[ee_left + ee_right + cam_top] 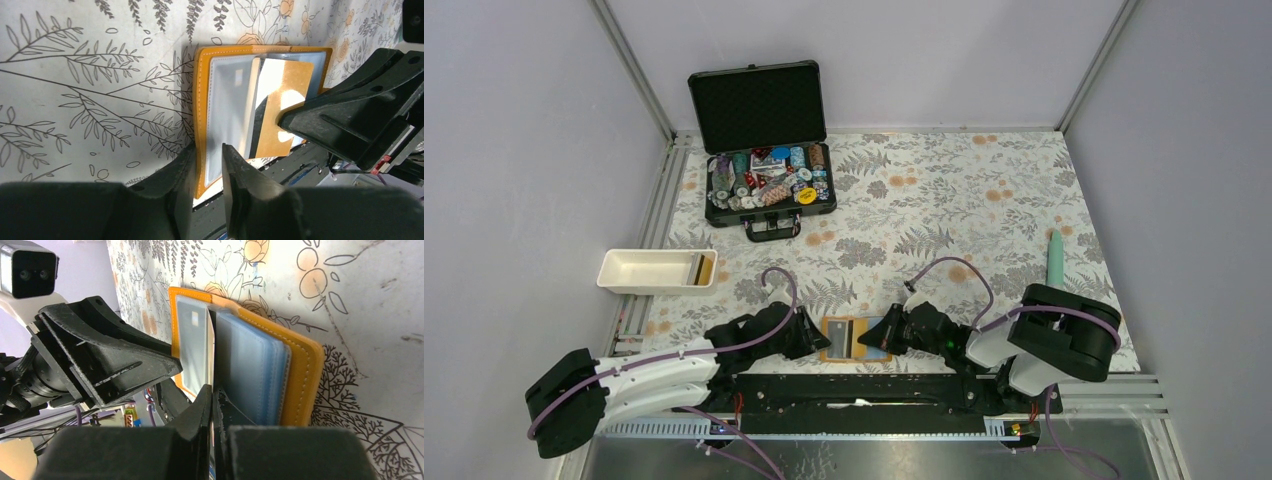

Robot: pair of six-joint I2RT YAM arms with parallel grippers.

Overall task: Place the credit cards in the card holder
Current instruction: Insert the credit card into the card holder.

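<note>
The orange card holder (842,338) lies open on the flowered cloth near the table's front edge, between my two grippers. My left gripper (209,150) straddles the near edge of its left flap (202,100), with the orange cover and a clear sleeve (230,105) between the fingers. My right gripper (213,390) is shut on a thin credit card (210,350). The card stands edge-on and reaches in among the pale blue sleeves (250,370). In the left wrist view this credit card (285,95) shows a tan-gold face, part covered by the right gripper (287,120).
An open black case (759,105) full of poker chips stands at the back left. A white tray (649,270) sits at the left edge. A teal stick (1055,258) lies at the right. The black mounting rail (854,392) runs just below the wallet.
</note>
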